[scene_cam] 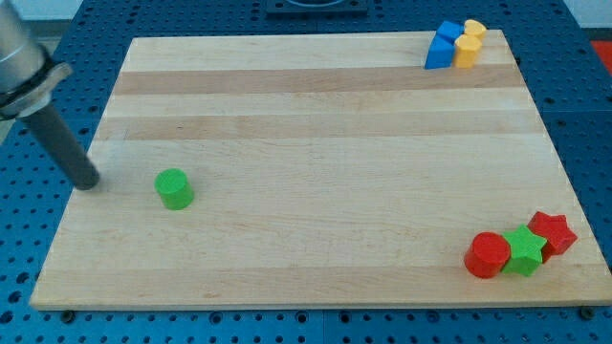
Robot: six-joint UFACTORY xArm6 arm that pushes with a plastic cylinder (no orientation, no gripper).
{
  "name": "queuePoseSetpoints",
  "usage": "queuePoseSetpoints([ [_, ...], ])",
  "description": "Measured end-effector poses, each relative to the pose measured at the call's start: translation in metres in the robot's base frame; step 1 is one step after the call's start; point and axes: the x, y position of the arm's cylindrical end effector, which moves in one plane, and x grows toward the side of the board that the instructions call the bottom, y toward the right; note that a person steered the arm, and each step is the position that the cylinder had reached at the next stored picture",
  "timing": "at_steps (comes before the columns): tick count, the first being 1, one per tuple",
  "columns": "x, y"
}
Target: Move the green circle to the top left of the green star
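The green circle (174, 188) is a round green block on the wooden board (316, 115), at the view's left. The green star (525, 250) sits at the view's bottom right, touching a red circle (488, 255) on its left and a red star (553, 232) on its upper right. My tip (88, 182) is the lower end of the dark rod, resting near the board's left edge, a short way left of the green circle and apart from it.
Two blue blocks (441, 45) and two yellow blocks (469, 43) are clustered at the view's top right corner of the board. The board lies on a blue perforated table (583, 115).
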Motion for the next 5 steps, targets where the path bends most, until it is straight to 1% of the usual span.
queuePoseSetpoints([
  [2,0.017,0.093],
  [4,0.047,0.193],
  [5,0.065,0.203],
])
